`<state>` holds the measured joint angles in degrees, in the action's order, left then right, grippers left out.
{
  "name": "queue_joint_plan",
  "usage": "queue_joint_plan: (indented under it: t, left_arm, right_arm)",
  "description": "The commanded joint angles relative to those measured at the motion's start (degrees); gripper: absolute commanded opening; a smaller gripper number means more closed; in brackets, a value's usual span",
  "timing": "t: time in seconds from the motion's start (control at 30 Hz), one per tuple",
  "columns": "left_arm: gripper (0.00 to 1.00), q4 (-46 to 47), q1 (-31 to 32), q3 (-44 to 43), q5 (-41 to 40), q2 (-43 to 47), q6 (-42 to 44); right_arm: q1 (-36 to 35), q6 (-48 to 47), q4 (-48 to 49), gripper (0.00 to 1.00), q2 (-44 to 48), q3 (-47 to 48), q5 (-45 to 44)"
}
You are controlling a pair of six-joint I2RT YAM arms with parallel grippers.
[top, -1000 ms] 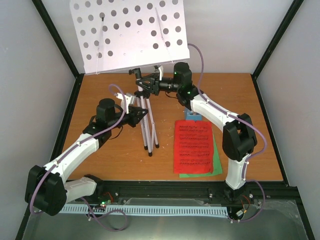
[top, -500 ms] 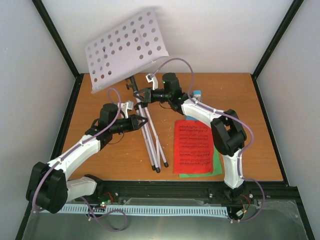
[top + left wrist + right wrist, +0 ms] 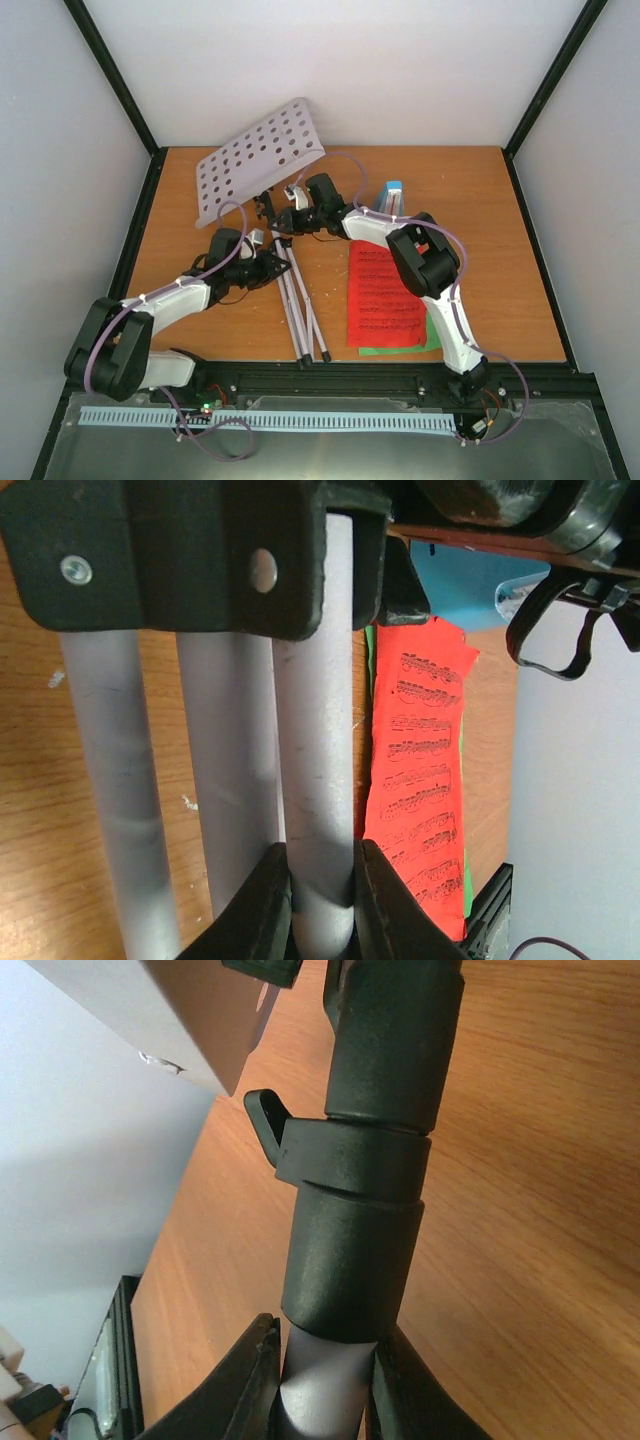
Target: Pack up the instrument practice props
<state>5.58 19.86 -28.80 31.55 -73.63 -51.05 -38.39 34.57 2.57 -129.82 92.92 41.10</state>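
Observation:
The silver music stand lies low over the table, with its grey perforated tray at the back left and its folded legs pointing toward the front edge. My left gripper is shut on one silver leg; the pads press both sides of the tube. Just below the black collar, my right gripper is shut on the stand's pole. The red sheet-music page lies on a green page to the right. The blue metronome stands behind them.
Black frame posts and pale walls close in the table on three sides. A black rail runs along the front edge by the arm bases. The right arm's elbow hangs over the red page.
The stand has tipped from upright down toward the table, tray swinging left and lower, legs folding together. Both grippers kept their hold and moved down with it.

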Motion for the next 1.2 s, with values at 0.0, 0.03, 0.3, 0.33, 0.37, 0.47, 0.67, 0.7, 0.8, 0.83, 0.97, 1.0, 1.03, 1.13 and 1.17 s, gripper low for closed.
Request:
queue_joint_plan:
  t: [0.0, 0.03, 0.3, 0.33, 0.37, 0.47, 0.67, 0.7, 0.8, 0.83, 0.97, 1.0, 1.03, 1.13, 1.17]
  left_arm:
    - [0.0, 19.28, -2.89, -3.21, -7.18, -0.21, 2.71]
    - [0.0, 19.7, -2.89, -3.15, -7.11, -0.99, 2.7]
    - [0.0, 16.0, -2.89, -4.84, -10.09, -8.47, 7.52]
    - [0.0, 16.0, -2.89, -5.09, -9.49, -9.3, 7.62]
    - [0.0, 16.47, -2.89, -5.09, -8.58, -10.01, 7.63]
    - [0.0, 17.79, -2.85, -5.02, -7.24, -11.57, 7.15]
    - [0.0, 17.35, -2.89, -5.75, -8.12, -15.48, 10.04]
    - [0.0, 17.21, -2.89, -5.8, -8.01, -16.07, 10.24]
    - [0.0, 17.6, -2.9, -5.99, -7.08, -17.0, 10.38]
    - [0.02, 17.69, -2.89, -6.08, -6.95, -17.2, 10.35]
    - [0.13, 18.59, -2.89, -6.03, -6.65, -17.92, 10.63]
    - [0.15, 18.84, -2.89, -6.01, -6.36, -17.83, 10.78]
    - [0.19, 19.02, -2.89, -6.07, -6.12, -17.62, 10.92]
    - [0.37, 18.77, -2.89, -6.75, -5.33, -15.5, 12.47]
    - [0.45, 18.5, -2.89, -7.12, -5.2, -14.34, 13.46]
  right_arm:
    - [-0.72, -12.35, -1.5, 0.03, -0.76, 1.64, -1.43]
    - [-0.72, -13.08, -2.2, 0.03, -1.11, 1.81, -2.23]
    - [-0.72, -18.71, -5.02, 0.04, -4.19, 1.8, -12.44]
    - [-0.72, -19.36, -5.23, 0.05, -4.4, 1.86, -12.95]
    - [-0.72, -19.97, -5.3, 0.05, -4.56, 1.87, -13.24]
    - [-0.72, -20.98, -5.4, 0.09, -4.71, 1.62, -14.1]
    - [-0.72, -21.29, -2.82, 0.28, -2.83, -2.0, -17.76]
    - [-0.72, -21.49, -2.71, 0.31, -2.49, -2.3, -17.91]
    - [-0.72, -22.12, -2.22, 0.4, -0.95, -3.13, -18.14]
    - [-0.72, -22.28, -2.02, 0.43, -0.42, -3.43, -18.35]
    - [-0.72, -22.44, -1.31, 0.54, 2.09, -4.29, -18.85]
    - [-0.72, -22.48, -1.28, 0.57, 2.8, -4.33, -18.53]
    - [-0.76, -22.66, -1.36, 0.59, 3.66, -4.37, -18.35]
    - [-0.72, -23.67, -1.65, 0.69, 7.14, -5.01, -18.67]
    - [-0.65, -23.96, -1.9, 0.73, 8.38, -5.32, -19.11]
